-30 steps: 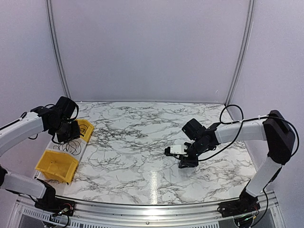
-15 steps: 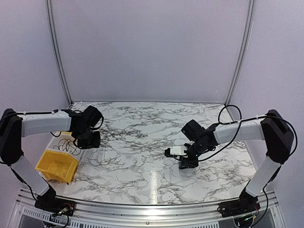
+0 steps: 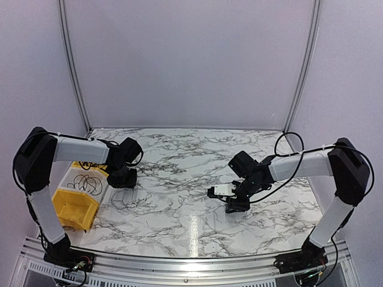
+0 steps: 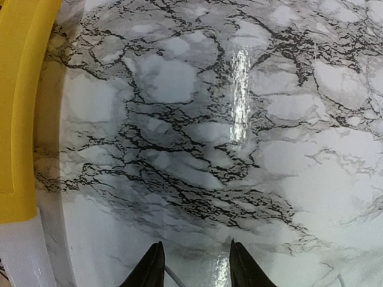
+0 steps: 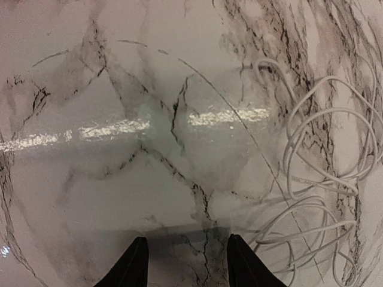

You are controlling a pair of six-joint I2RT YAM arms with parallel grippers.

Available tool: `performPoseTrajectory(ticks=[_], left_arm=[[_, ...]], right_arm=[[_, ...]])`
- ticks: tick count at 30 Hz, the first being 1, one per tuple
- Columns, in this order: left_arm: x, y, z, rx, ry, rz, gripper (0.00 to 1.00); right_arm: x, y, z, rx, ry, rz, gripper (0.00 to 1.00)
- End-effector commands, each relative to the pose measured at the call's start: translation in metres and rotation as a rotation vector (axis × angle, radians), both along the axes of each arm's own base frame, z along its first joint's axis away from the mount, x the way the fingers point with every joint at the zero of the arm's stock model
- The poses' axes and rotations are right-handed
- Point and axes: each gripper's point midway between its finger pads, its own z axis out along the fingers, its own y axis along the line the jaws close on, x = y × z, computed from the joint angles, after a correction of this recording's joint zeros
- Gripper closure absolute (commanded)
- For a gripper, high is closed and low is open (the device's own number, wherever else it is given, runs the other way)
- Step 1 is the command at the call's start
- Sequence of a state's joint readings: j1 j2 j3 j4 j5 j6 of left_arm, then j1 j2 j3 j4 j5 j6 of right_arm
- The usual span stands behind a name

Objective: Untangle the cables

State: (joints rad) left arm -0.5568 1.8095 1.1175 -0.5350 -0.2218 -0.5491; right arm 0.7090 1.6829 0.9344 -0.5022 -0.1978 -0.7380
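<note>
Surface: glossy marble-veined tabletop; plain lilac walls. One thin pale cable, loose overlapping loops, flat beside right gripper. One thin black cable, coiled by yellow plastic bin. Both left gripper and right gripper: tapered black fingers parted, empty.

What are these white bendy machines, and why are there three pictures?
They are two robot arms bolted to a marble table. One picture looks down from above and behind them. The other two come from little cameras on the wrists, so each shows its own two black fingers at the bottom. Those fingers are the tool that grabs things. The left tool is open and holds nothing, near a yellow bin. The right tool is open and empty too, with a pale cable lying in loose loops beside it. A black cable sits coiled next to the bin.
</note>
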Motion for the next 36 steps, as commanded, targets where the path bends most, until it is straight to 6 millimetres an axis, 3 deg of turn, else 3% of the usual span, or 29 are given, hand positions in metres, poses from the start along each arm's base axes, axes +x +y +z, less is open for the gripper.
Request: performPoseTrajectory(ticks=[1,7,8,13,17,18,21,26,30,36], left_arm=[[0.001,-0.006,-0.002,-0.01,0.006,-0.04,0.62],[-0.006,-0.011,0.002,-0.053,-0.001,-0.043,0.98],[-0.007,-0.012,0.006,-0.061,-0.012,-0.043,1.0],[-0.013,-0.02,0.043,-0.138,-0.086,-0.05,1.0],[-0.02,-0.013,0.064,-0.159,-0.137,-0.01,0.99],[-0.022,-0.013,0.065,-0.168,-0.136,-0.005,0.9],[-0.029,-0.018,0.06,-0.165,-0.12,-0.036,0.77],[-0.044,-0.022,0.036,-0.144,-0.026,-0.011,0.62],[-0.051,-0.035,0.025,-0.171,0.014,0.017,0.61],[-0.048,-0.041,0.003,-0.161,0.044,0.028,0.68]], right_arm=[[0.005,0.004,0.001,-0.011,-0.011,0.01,0.54],[0.004,0.003,-0.002,-0.022,-0.006,0.012,0.55],[0.004,0.003,-0.002,-0.023,-0.004,0.011,0.55],[0.004,0.002,-0.004,-0.029,0.0,0.01,0.55],[0.003,0.002,-0.005,-0.032,0.003,0.01,0.54],[0.003,0.002,-0.006,-0.035,0.005,0.01,0.55],[0.003,0.001,-0.007,-0.039,0.009,0.009,0.54],[0.003,0.001,-0.007,-0.04,0.009,0.008,0.55],[0.003,0.0,-0.008,-0.045,0.011,0.008,0.55],[0.003,0.0,-0.008,-0.046,0.012,0.007,0.54]])
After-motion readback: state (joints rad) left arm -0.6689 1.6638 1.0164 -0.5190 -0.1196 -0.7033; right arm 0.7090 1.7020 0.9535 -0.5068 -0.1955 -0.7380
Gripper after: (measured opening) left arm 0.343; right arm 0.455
